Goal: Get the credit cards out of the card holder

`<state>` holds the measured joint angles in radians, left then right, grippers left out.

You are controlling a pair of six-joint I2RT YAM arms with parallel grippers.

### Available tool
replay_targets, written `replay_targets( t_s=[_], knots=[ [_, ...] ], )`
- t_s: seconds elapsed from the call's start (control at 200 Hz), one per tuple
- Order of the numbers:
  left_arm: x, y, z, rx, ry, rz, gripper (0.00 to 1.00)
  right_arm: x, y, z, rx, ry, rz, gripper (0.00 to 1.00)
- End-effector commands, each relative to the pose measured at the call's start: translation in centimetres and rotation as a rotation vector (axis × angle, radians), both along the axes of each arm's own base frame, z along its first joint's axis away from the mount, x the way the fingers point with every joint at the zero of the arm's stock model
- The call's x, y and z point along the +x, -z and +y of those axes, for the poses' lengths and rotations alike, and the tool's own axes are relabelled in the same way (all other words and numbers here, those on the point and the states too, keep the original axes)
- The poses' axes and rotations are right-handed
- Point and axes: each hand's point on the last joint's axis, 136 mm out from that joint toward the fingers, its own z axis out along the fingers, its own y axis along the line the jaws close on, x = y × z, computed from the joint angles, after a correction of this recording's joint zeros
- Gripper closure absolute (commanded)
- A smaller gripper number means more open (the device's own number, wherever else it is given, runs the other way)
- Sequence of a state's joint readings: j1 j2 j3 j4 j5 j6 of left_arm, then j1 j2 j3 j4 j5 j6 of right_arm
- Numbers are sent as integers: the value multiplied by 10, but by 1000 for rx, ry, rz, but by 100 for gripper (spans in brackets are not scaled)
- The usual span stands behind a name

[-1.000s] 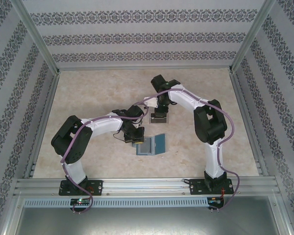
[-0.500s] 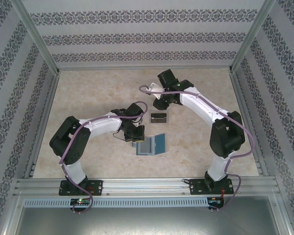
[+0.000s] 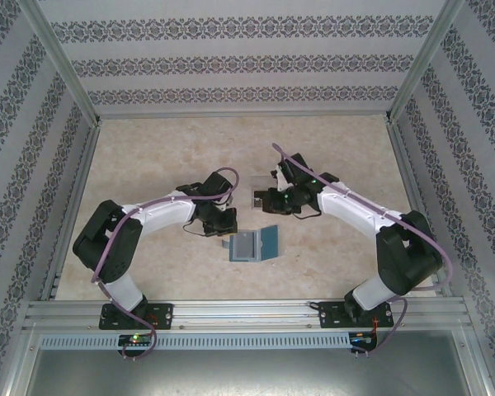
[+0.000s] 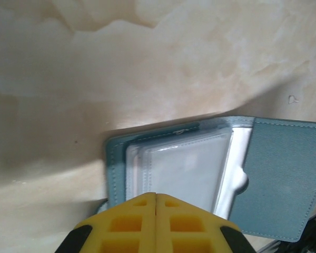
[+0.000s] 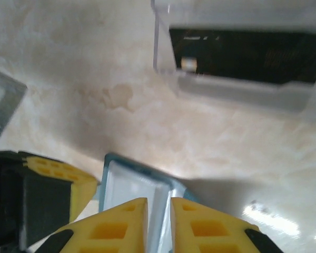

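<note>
Flanking the card holder (image 3: 254,245): left arm (image 3: 161,211), right arm (image 3: 355,216), bent low.

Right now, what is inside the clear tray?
One credit card, its visible face black, lies inside the clear tray. Anything under that card is covered, so I cannot tell whether more cards lie beneath it.

Far strip of the table (image 3: 173,148) is unobstructed; clear tray (image 5: 237,95), left gripper (image 4: 156,196) and right gripper (image 5: 159,200) crowd the card holder (image 4: 274,174).
</note>
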<state>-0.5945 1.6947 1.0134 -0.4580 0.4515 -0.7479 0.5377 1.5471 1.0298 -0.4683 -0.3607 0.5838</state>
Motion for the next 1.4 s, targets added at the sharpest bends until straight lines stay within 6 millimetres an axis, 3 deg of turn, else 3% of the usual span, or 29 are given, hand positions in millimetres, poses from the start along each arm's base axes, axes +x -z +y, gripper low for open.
replay_targets(
  t_s=[0.0, 0.225, 0.759, 1.214, 1.399],
  knots=[
    [5, -7, 3, -38, -28, -24, 97, -21, -5, 24, 107, 61, 107, 79],
    [-5, 4, 10, -58, -32, 13, 99, -50, 14, 55, 73, 1, 167, 79],
    [-16, 20, 20, -46, -15, 49, 100, -63, 54, 76, -66, -12, 241, 71],
    [-15, 22, 18, -51, -10, 59, 100, -70, 76, 49, -265, -27, 256, 58],
    [-14, 22, 19, -53, -13, 60, 100, -71, 77, 44, -305, -34, 247, 49]
  ],
)
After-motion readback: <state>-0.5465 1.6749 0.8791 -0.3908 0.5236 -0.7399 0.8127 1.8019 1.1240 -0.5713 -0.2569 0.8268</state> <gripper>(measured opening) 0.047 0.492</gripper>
